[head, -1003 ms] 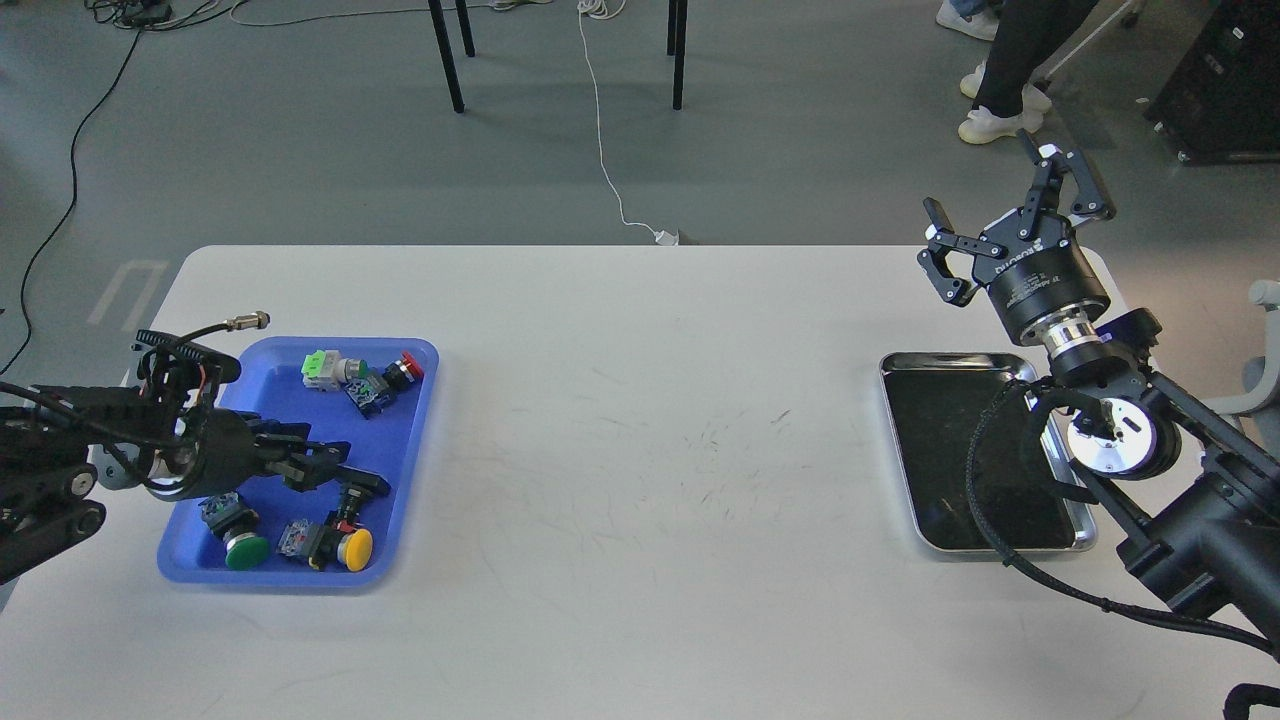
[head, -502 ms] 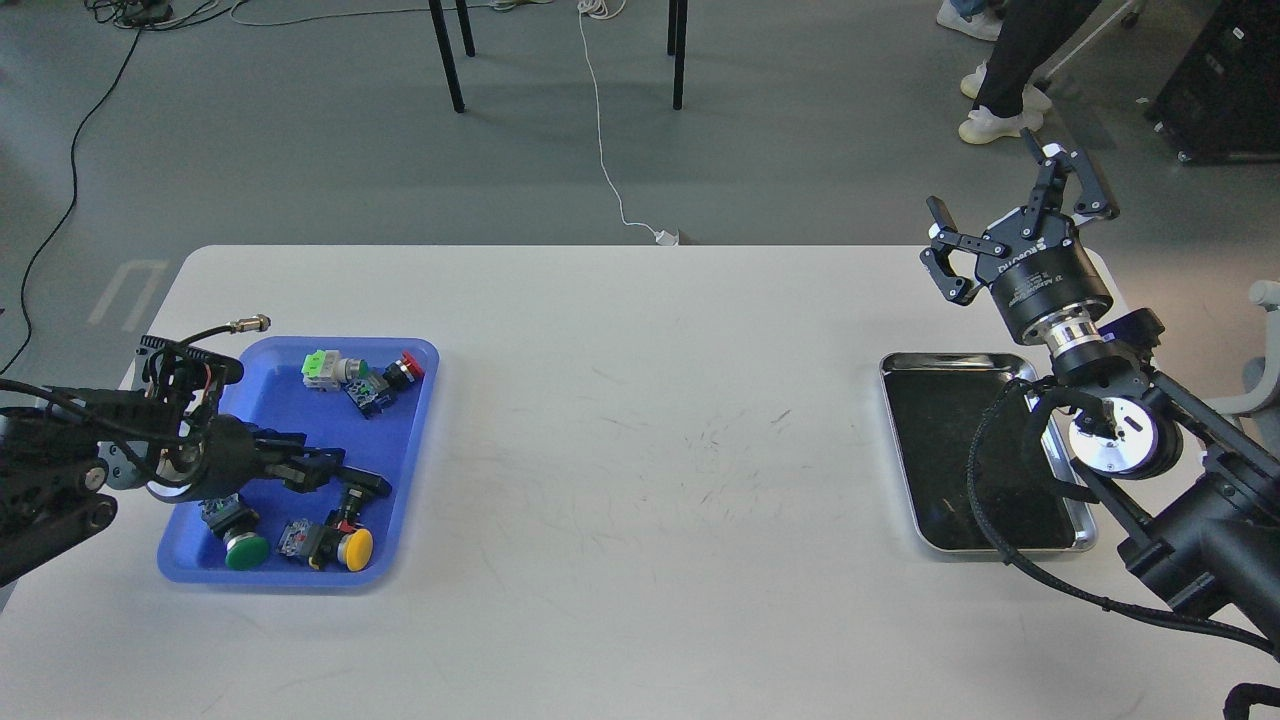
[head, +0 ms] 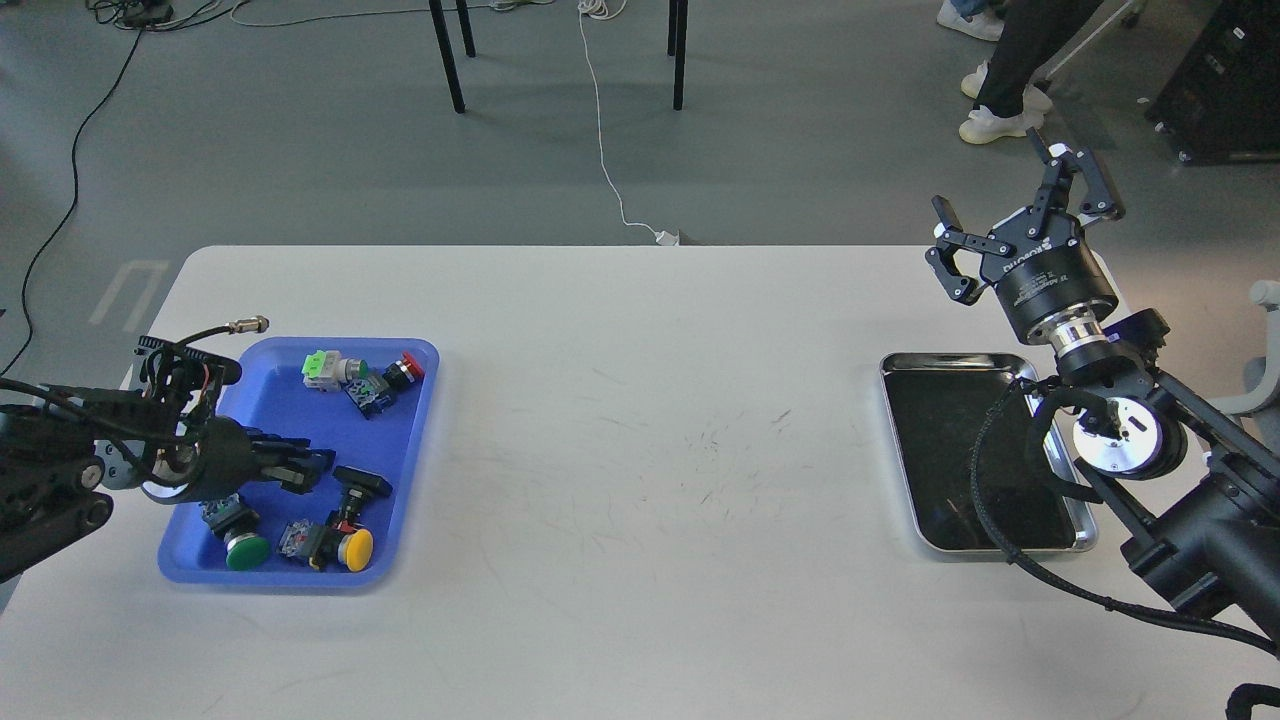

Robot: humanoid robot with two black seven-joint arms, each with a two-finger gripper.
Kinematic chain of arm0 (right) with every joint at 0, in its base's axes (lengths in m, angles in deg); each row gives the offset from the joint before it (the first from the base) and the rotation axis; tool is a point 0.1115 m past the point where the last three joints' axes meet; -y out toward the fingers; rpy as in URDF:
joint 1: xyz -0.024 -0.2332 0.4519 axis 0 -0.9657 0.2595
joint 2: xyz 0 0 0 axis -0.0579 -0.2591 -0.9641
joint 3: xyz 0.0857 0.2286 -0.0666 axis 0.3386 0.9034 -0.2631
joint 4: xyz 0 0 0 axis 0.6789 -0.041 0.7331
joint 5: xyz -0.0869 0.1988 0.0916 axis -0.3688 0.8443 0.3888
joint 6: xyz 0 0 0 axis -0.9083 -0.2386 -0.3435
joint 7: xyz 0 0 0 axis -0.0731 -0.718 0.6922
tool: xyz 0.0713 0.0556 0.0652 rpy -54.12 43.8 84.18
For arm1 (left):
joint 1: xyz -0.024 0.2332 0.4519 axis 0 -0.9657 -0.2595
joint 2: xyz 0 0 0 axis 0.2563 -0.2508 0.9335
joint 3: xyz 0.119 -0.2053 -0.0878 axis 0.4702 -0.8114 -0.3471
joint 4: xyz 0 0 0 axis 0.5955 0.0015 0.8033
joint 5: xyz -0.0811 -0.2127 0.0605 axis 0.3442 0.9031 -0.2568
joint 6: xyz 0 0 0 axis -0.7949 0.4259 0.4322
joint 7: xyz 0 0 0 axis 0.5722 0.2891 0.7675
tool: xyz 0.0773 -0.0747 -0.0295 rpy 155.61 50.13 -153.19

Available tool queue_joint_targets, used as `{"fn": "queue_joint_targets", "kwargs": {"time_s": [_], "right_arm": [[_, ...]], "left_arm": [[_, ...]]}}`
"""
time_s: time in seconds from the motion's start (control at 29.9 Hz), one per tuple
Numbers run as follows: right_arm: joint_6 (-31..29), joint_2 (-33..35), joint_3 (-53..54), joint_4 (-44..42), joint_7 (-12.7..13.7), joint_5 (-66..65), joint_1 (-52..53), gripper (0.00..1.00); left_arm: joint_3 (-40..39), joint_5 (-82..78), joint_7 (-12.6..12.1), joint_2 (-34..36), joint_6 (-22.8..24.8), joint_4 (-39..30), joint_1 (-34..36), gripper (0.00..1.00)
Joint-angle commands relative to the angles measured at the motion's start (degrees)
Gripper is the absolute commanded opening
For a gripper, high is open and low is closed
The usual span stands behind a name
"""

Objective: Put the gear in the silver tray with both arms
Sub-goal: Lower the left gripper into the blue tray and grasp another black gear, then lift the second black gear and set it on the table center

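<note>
Left gripper point(head: 305, 468) hovers low inside the blue tray point(head: 265, 400); whether its jaws are parted, I cannot tell. Nearest gear is the black T-handled switch, just right. Right gripper point(head: 1020, 225), jaws spread, empty, waits beyond the silver tray point(head: 905, 440) across the surface point(head: 640, 450).

You have one view only, from the robot's head, set high and looking forward and steeply down over the white table point(head: 640, 450). The blue tray point(head: 415, 400) sits near your left edge, the silver tray point(head: 950, 358) near your right, both at middle range. Beyond the table's far edge you see grey floor point(head: 300, 150) (chair legs point(head: 445, 55), a white cable point(head: 600, 130))
</note>
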Motion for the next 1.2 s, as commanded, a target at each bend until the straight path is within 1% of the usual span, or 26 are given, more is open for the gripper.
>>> {"fn": "queue_joint_targets", "kwargs": {"time_s": [0.0, 0.17, 0.27, 0.47, 0.6, 0.7, 0.77, 0.84, 1.0, 1.1, 1.17], "right_arm": [[0.13, 0.0, 0.04, -0.02, 0.0, 0.0, 0.0, 0.99], [0.13, 0.17, 0.3, 0.07, 0.0, 0.0, 0.0, 0.99], [0.13, 0.26, 1.01, 0.07, 0.0, 0.0, 0.0, 0.99], [0.13, 0.61, 1.27, 0.25, 0.09, 0.0, 0.18, 0.99], [0.13, 0.79, 1.36, 0.34, 0.01, 0.0, 0.44, 0.99], [0.13, 0.88, 1.71, 0.86, 0.09, 0.0, 0.53, 0.99], [0.13, 1.84, 1.8, 1.82, 0.09, 0.0, 0.62, 0.99], [0.13, 2.98, 1.8, 3.23, 0.09, 0.0, 0.71, 0.99], [0.31, 4.91, 2.15, 5.08, 0.09, 0.0, 1.41, 0.99], [0.4, 5.97, 2.5, 5.7, 0.09, 0.0, 1.76, 0.99], [0.4, 5.97, 2.59, 5.79, 0.09, 0.0, 1.76, 0.99]], "left_arm": [[0.09, -0.07, 0.02, 0.0, 0.16, -0.04, -0.21, 0.19], [-0.09, -0.16, -0.07, -0.09, 1.56, -0.04, 0.58, 0.15], [-0.26, -0.07, -0.16, -0.09, 1.91, -0.04, 1.19, 0.14], [-0.53, -0.07, -0.16, -0.09, 2.09, -1.35, 4.79, 0.12], [-0.62, -0.07, -0.42, -0.09, 2.35, -4.42, 8.04, 0.12], [-0.79, -0.07, -0.68, -0.26, 4.19, -7.15, 10.76, 0.12], [-0.79, -0.07, -1.47, -0.96, 4.99, -9.96, 12.61, 0.12], [-0.62, -0.16, -2.7, -3.5, 5.34, -11.2, 13.76, 0.12], [-0.18, -0.95, -6.48, -13.16, 6.05, -11.11, 14.38, 0.12], [0.09, -1.13, -8.24, -19.67, 6.05, -10.41, 14.38, 0.12], [0.18, -1.04, -9.21, -24.06, 6.05, -8.75, 14.55, 0.13]]}}
